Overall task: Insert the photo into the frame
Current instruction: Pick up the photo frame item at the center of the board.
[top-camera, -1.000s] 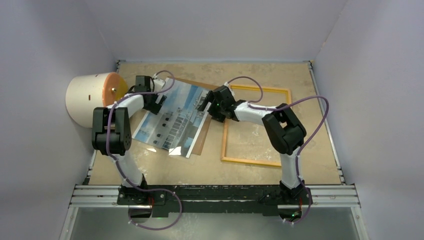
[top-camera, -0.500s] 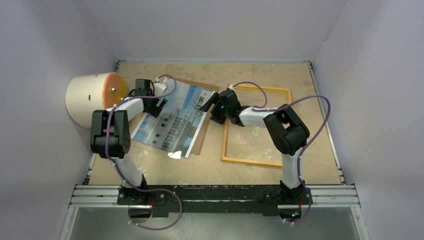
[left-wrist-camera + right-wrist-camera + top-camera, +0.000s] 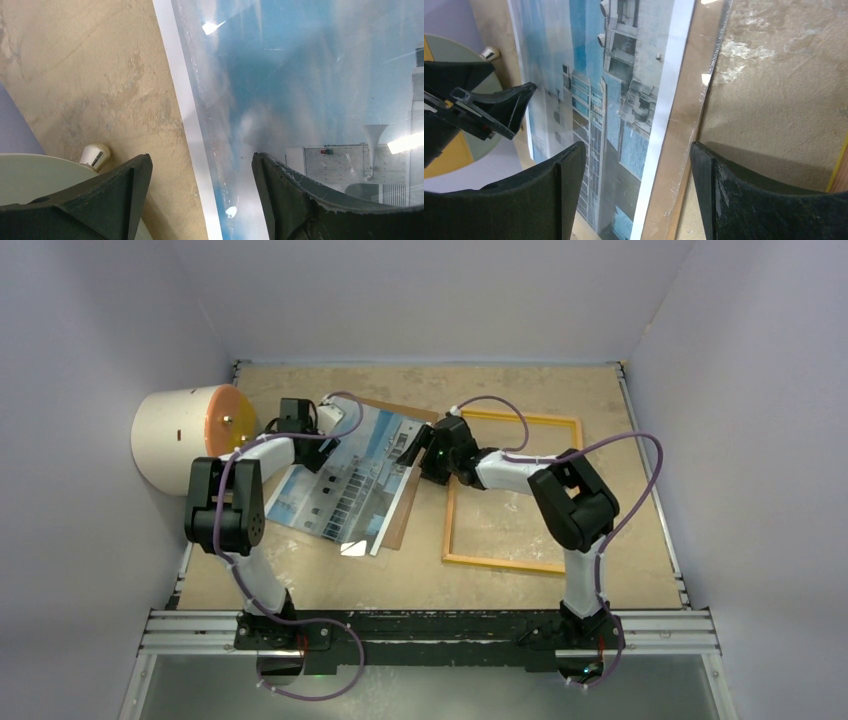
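Pick-up step: both claws poised at the photo's edges, nothing grasped yet.

Nearest, the photo [image 3: 345, 485] lies askew on a brown backing board [image 3: 402, 520], just left of the frame [image 3: 500, 562], which lies flat with no print in it. Farther back, the left gripper [image 3: 200, 160] straddles the print's left border and the right gripper [image 3: 638, 147] its right border, both with jaws spread and released. Next, I judge, each must pinch an edge, then lift together and carry the print rightward over the frame. Glare suggests a clear sheet on top of the print, though I cannot be sure. From above, the arms hide parts of its left and right edges.
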{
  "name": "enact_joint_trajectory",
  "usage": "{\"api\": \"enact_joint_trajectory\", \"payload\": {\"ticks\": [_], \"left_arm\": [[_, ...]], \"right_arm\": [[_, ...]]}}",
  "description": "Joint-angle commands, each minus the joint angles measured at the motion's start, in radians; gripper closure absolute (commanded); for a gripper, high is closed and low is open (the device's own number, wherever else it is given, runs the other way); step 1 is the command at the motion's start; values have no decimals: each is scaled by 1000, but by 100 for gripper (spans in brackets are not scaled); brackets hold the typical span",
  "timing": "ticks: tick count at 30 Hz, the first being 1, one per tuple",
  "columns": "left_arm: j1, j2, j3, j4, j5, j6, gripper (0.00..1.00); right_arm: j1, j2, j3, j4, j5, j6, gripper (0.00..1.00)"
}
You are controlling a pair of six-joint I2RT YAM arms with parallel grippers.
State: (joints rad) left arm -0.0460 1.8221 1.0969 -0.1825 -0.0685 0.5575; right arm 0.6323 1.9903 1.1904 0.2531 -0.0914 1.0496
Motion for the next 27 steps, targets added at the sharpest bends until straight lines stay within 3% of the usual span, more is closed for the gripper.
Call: {"api": "enact_joint_trajectory", "payload": {"ticks": [1, 10, 13, 19, 27], "left_arm": [[-26, 97, -65, -128, 8, 26, 21], [-34, 100, -65, -137, 3, 35, 22], [-34, 100, -64, -140, 4, 37, 22], [-34, 92, -75, -156, 25, 62, 22], [-32, 89, -74, -172, 28, 64, 23]], "right_arm": [[29, -65, 81, -59, 32, -98, 23], [72, -68, 149, -105, 71, -188, 22], [72, -106, 58, 19, -3, -110, 23], [70, -146, -110, 459, -58, 11, 28], [70, -45, -81, 579, -129, 133, 26]]}}
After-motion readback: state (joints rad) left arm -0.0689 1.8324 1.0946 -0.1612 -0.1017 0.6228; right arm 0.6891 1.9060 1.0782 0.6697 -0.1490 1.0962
